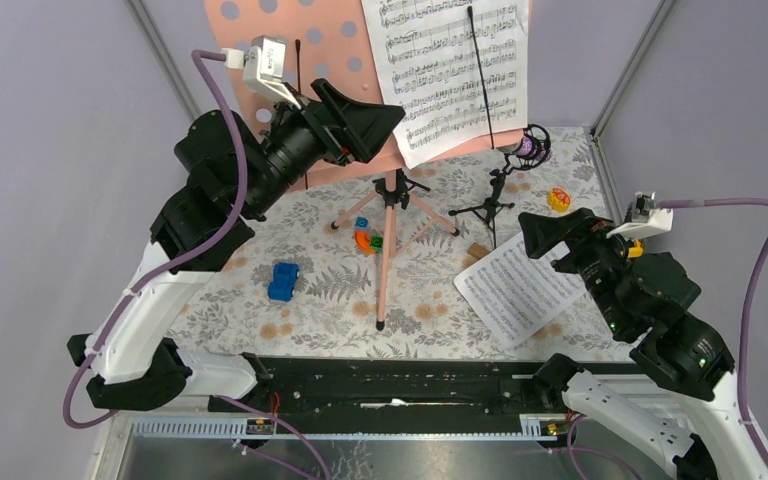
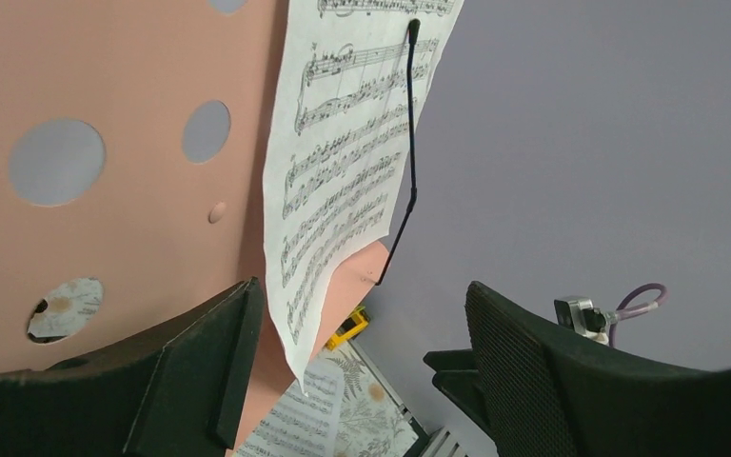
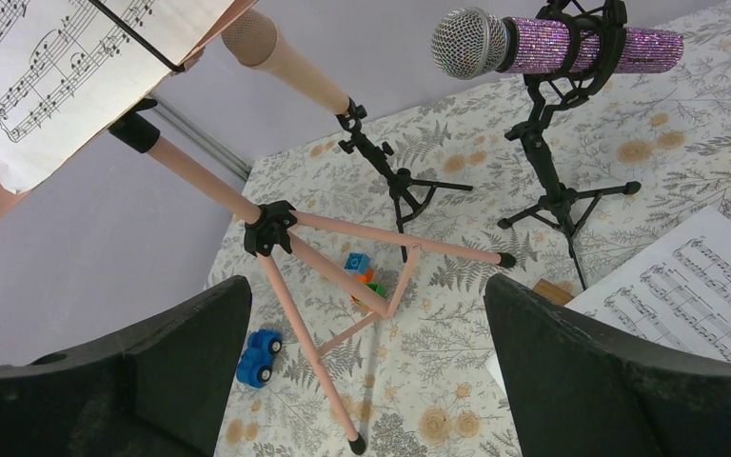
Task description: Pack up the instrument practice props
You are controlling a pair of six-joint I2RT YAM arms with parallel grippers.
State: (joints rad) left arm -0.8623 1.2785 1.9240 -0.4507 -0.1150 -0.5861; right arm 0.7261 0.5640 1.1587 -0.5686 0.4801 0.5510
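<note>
- While your right claw (image 1: pixel 538 236) hangs wide apart and empty by the loose page (image 1: pixel 515 290) on the table (image 1: pixel 320 290), the step in hand looks like clearing the rack.
- Farther back, your left claw (image 2: pixel 360 295), jaws apart, is still short of the hanging page (image 2: pixel 343 162) on the pink rack (image 2: pixel 133 114); move in, close softly, then slide it from under the wire (image 2: pixel 411 124).

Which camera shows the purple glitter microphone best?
The right wrist view: the purple glitter microphone sits sideways in its black stand, large and sharp. The top external view shows it small and distant; the left wrist view misses it.
</note>
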